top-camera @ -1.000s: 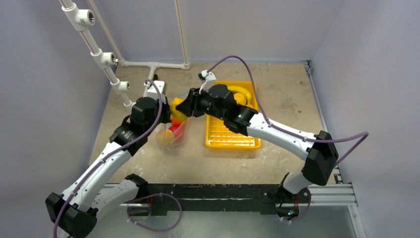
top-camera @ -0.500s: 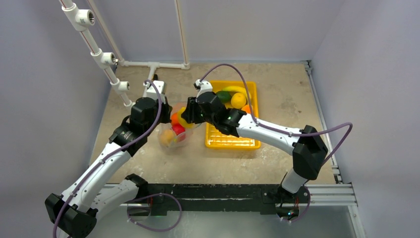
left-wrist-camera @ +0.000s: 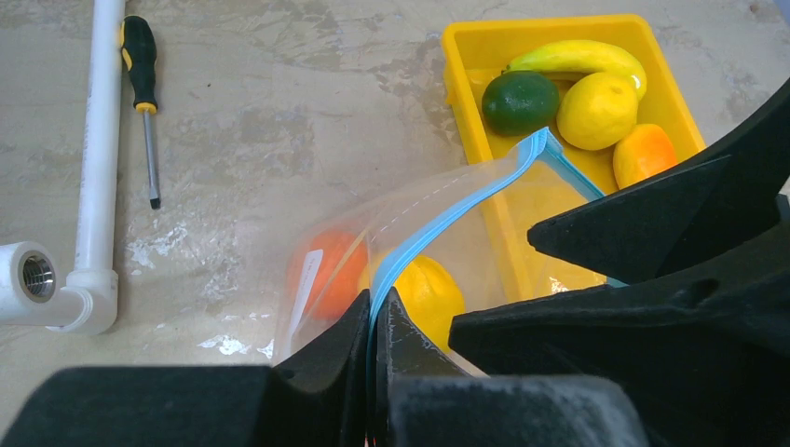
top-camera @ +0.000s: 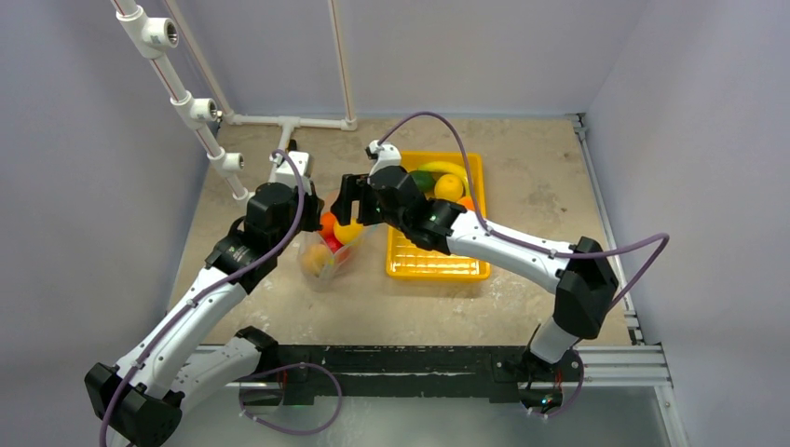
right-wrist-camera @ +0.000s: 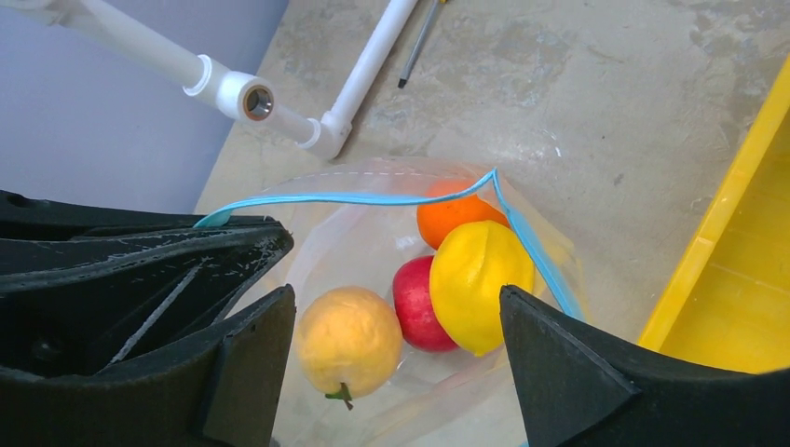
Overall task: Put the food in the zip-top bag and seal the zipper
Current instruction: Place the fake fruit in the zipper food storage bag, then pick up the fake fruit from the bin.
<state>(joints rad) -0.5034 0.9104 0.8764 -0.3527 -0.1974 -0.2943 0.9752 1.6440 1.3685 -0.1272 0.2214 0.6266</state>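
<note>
1. Zip-top bag (right-wrist-camera: 359,237): mouth up and open. Your left gripper (left-wrist-camera: 375,303) is pinched tight on its zipper (left-wrist-camera: 447,219).
2. Food in the bag: lemon (right-wrist-camera: 480,284), orange (right-wrist-camera: 447,216), red piece (right-wrist-camera: 415,303), peach (right-wrist-camera: 347,340).
3. Food in the yellow tray (left-wrist-camera: 466,56): banana (left-wrist-camera: 578,56), dark green piece (left-wrist-camera: 520,101), others.
4. Your right gripper (right-wrist-camera: 396,298): spread wide over the bag mouth, holding nothing.

No text, label, brand or number is legible – not on anything

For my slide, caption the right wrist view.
Open right fingers over a clear bag holding lemon, orange, red fruit and peach.
</note>
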